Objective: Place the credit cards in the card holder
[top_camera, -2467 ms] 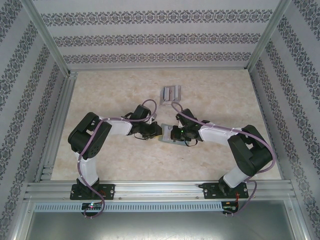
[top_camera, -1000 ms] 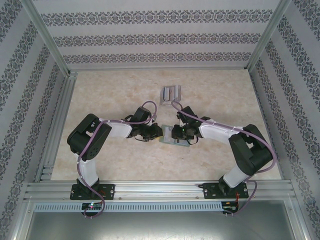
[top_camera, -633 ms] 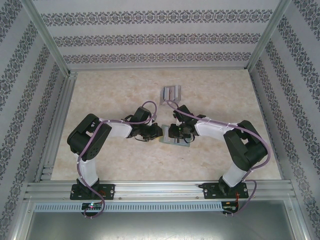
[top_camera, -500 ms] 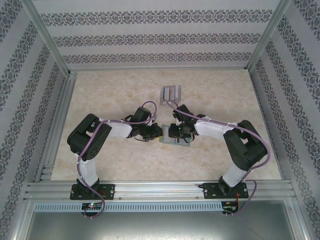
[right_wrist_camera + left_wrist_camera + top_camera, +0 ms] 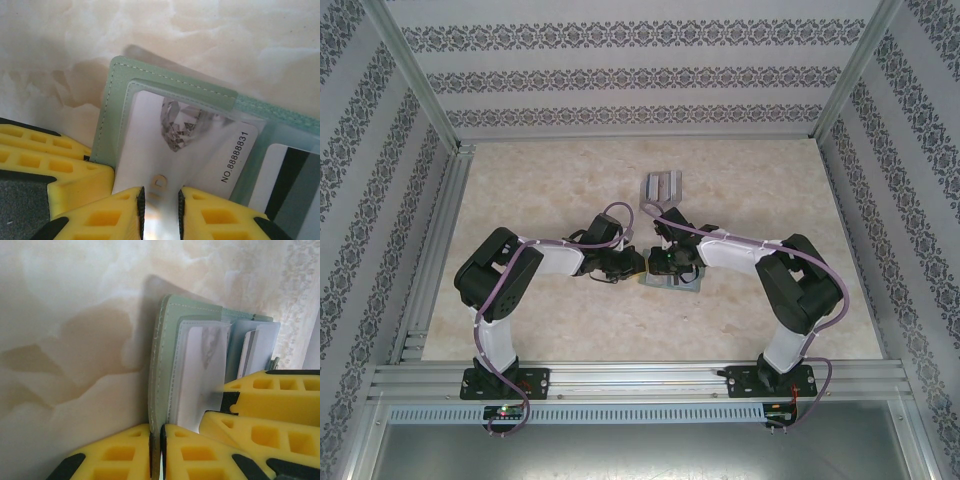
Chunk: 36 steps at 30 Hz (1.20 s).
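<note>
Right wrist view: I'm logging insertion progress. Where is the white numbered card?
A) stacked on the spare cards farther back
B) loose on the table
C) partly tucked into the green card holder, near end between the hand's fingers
C: the white card sits under the clear plastic of the card holder, its near end between the fingers of the right hand.

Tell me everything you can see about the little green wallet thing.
The card holder is a pale grey-green wallet, leather-looking with stitched edges, lying open on the marbled table. Inside are clear plastic sleeves; one holds a white card with a diamond picture and a number, the next a striped card. The left gripper pinches its green edge in shut jaws, and the jaws of the right gripper are part open around the white card's near end.
</note>
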Each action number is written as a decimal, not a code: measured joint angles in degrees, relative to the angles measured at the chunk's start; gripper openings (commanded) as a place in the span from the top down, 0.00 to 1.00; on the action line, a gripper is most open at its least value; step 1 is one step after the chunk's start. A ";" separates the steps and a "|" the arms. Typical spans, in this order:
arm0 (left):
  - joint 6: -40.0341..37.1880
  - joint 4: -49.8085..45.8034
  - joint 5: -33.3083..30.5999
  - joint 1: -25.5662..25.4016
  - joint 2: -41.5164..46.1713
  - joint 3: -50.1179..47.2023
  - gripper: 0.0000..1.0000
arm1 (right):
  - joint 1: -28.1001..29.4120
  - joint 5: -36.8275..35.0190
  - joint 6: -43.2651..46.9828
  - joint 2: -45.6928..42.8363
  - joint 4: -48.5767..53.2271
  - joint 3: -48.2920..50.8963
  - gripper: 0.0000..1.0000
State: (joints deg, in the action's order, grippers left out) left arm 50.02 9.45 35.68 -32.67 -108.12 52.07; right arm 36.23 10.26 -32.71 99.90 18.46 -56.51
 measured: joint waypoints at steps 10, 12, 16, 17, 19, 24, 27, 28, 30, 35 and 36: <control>-0.07 -0.09 -2.34 -0.24 1.11 -0.39 0.76 | -0.81 -1.05 0.17 -8.04 1.79 1.88 0.73; -0.09 -0.22 -3.34 -0.26 1.79 -0.76 0.74 | -1.27 -1.22 0.17 -9.92 1.90 2.97 0.73; -0.26 -1.25 -5.31 -0.24 3.52 -1.36 0.70 | -3.43 -1.70 0.15 -12.37 2.34 6.58 0.73; -0.31 -1.46 -5.77 -0.24 3.96 -1.40 0.69 | -4.04 -1.75 0.15 -12.72 2.56 7.56 0.73; -0.52 -2.10 -6.62 -0.26 4.87 -1.42 0.69 | -5.35 -1.90 0.17 -13.25 3.06 9.35 0.73; -2.01 -4.63 -8.66 -0.87 7.10 -0.76 0.69 | -8.66 -1.92 0.61 -14.03 3.13 12.46 0.73; -2.67 -6.12 -9.42 -2.03 7.48 0.63 0.69 | -10.56 -2.16 1.49 -14.01 2.99 13.03 0.73; -2.86 -6.27 -9.57 -2.34 7.50 0.96 0.69 | -11.10 -2.32 1.68 -14.01 2.99 13.09 0.73; -3.13 -6.69 -9.88 -2.99 7.52 1.57 0.69 | -12.52 -2.80 2.32 -14.01 2.97 13.20 0.73; -3.30 -7.87 -10.05 -4.02 7.32 3.41 0.70 | -15.67 -3.41 3.28 -14.25 2.78 13.92 0.73; -3.30 -8.02 -9.97 -4.33 6.99 4.33 0.71 | -16.09 -3.39 3.39 -14.38 2.78 14.05 0.73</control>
State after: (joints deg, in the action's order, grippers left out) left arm 46.72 1.43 25.71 -36.99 -101.12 56.40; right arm 20.14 6.87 -29.32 85.52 21.23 -42.46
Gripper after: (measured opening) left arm 0.301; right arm 0.269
